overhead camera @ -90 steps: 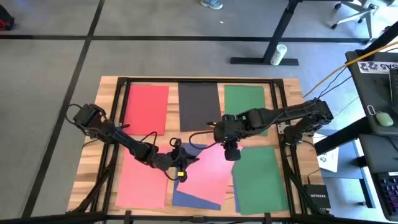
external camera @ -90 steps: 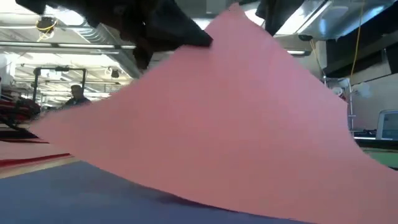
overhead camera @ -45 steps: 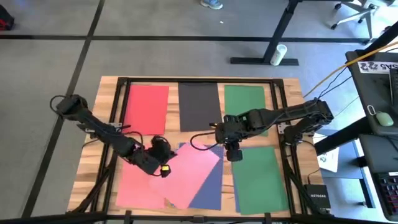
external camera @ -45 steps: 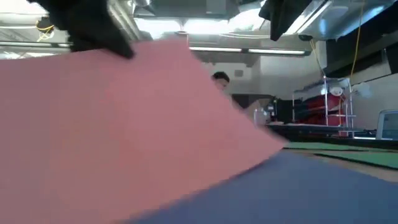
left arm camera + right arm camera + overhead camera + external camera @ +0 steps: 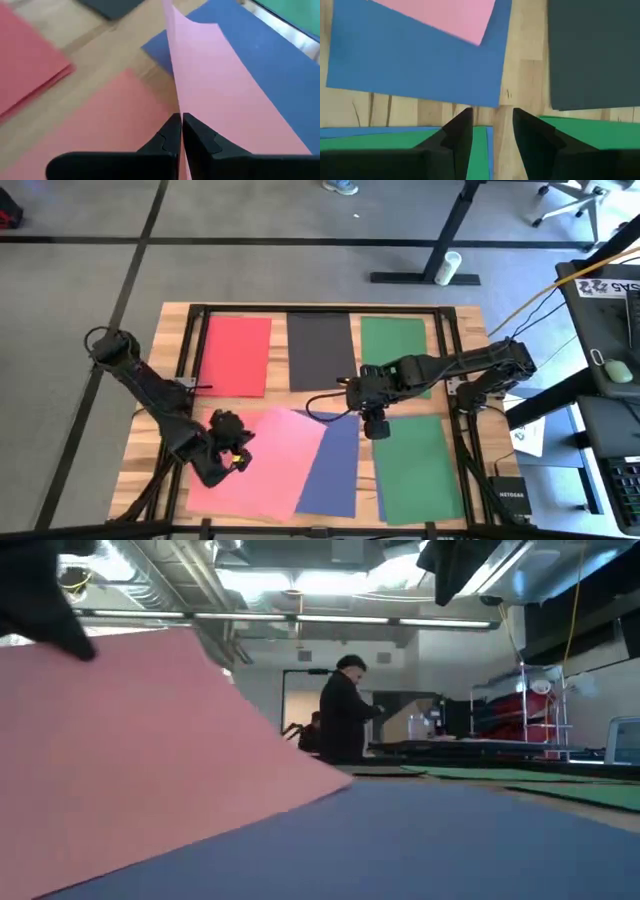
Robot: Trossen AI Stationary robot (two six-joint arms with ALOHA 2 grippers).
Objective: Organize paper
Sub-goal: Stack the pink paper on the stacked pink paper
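Left gripper point(image 5: 236, 452): it is over the near left part of the table point(image 5: 172, 355); its fingers are pressed together on an edge of the pink sheet point(image 5: 278, 460).
Pink sheet: one side is lifted from the table, the other side lies on the blue sheet point(image 5: 335, 470) and over the near red sheet point(image 5: 95, 130).
Blue sheet: flat in the near middle of the table, just beside the near green sheet point(image 5: 418, 465).
Right gripper point(image 5: 375, 427): it hangs above the gap between the blue and the green sheet; the fingers stand a little apart and hold nothing.
Far row: a red sheet point(image 5: 236, 354), a black sheet point(image 5: 320, 350) and a green sheet point(image 5: 392, 345) lie side by side, flat.
Room behind: a person point(image 5: 345, 710) stands far from the table.
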